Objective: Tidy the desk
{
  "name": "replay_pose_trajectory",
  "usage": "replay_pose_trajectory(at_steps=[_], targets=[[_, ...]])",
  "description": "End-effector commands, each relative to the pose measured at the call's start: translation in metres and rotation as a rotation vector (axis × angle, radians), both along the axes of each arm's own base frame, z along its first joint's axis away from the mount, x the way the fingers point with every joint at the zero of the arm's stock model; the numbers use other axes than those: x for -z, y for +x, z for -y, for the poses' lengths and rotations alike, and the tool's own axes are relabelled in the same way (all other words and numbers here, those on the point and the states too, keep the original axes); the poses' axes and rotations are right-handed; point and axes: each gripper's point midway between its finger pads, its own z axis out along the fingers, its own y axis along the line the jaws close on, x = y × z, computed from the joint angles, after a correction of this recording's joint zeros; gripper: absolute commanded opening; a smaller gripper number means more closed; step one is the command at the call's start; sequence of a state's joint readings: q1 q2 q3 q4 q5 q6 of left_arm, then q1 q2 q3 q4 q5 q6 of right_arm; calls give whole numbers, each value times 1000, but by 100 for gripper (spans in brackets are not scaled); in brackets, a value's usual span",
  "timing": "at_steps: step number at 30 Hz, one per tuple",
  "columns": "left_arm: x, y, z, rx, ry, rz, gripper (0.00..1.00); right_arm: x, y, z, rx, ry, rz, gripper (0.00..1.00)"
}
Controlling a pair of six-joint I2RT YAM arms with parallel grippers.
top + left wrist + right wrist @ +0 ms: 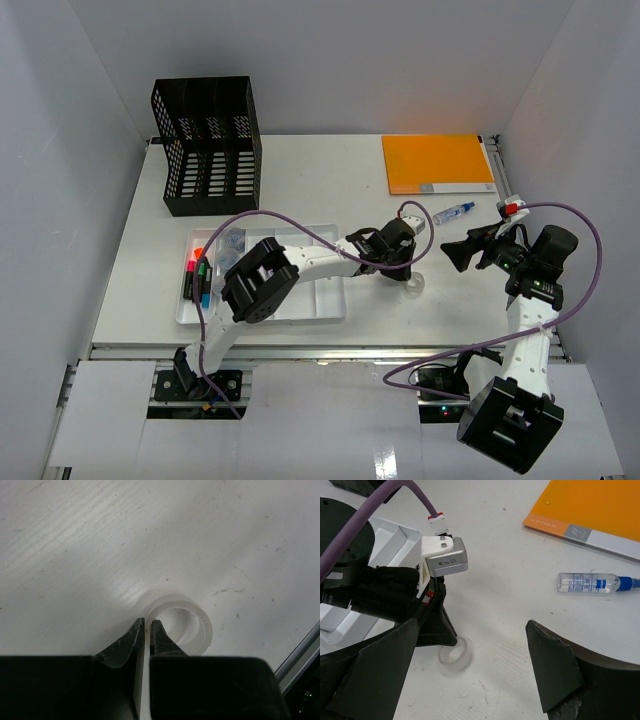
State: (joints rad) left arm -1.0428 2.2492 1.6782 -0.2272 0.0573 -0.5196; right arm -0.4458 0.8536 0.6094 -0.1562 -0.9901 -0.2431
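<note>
On the white desk [330, 170] lies a translucent tape roll [415, 285], flat on its side. My left gripper [147, 625] reaches down to it and is shut on the roll's [197, 625] near wall, one finger inside the ring and one outside. The right wrist view shows the same grip, with the left fingers [440, 630] pinching the roll's [455, 655] rim. My right gripper [460, 252] hovers to the right of the roll, jaws wide open and holding nothing [470, 625].
A white compartmented tray [325, 295] with coloured pens [197, 275] sits left of the roll. A black mesh file organiser [207, 145] stands at the back left. An orange folder [437, 162] lies at the back right, with a small clear bottle [592, 583] below it.
</note>
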Motion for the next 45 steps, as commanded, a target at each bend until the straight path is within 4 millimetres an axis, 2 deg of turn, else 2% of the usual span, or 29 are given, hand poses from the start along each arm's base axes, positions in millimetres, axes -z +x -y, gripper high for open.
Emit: replay_pose_trajectory(at_steps=[1, 4, 5, 11, 14, 17, 19, 20, 22, 24, 28, 32, 37, 40, 42, 45], targets=[[-71, 12, 1, -9, -95, 113, 0, -3, 3, 3, 3, -15, 25, 94], [-88, 19, -8, -36, -93, 169, 0, -4, 3, 3, 4, -16, 26, 94], [-102, 20, -11, -42, -109, 189, 0, -3, 3, 3, 4, -17, 25, 94], [-138, 28, -44, -79, -142, 244, 0, -3, 3, 4, 6, -19, 25, 94], [-161, 32, -70, -107, -158, 270, 0, -3, 3, 4, 7, -21, 28, 94], [-163, 37, -110, -142, -140, 266, 0, -2, 3, 4, 3, -22, 28, 94], [-150, 40, -145, -172, -107, 236, 0, -2, 2, 3, 1, -21, 27, 94], [-156, 38, -156, -180, -110, 246, 0, -1, 2, 3, 0, -22, 26, 94], [-151, 39, -194, -226, -77, 244, 0, 0, 3, 4, 3, -27, 26, 94], [-136, 42, -229, -260, -17, 239, 0, 1, 3, 4, 2, -28, 25, 94], [-127, 40, -270, -293, 47, 241, 0, 5, 3, 5, 0, -34, 22, 95], [-101, 35, -289, -290, 115, 219, 0, 12, 4, 6, -4, -33, 3, 95], [-75, 34, -300, -278, 179, 201, 0, 24, 9, 10, 6, -19, -57, 97], [-68, 36, -300, -273, 195, 191, 0, 37, 16, 11, 10, -1, -137, 99], [-64, 38, -303, -277, 210, 190, 0, 42, 21, 9, 8, -8, -180, 95], [-61, 41, -310, -292, 231, 193, 4, 53, 42, 19, 87, -70, -250, 92]])
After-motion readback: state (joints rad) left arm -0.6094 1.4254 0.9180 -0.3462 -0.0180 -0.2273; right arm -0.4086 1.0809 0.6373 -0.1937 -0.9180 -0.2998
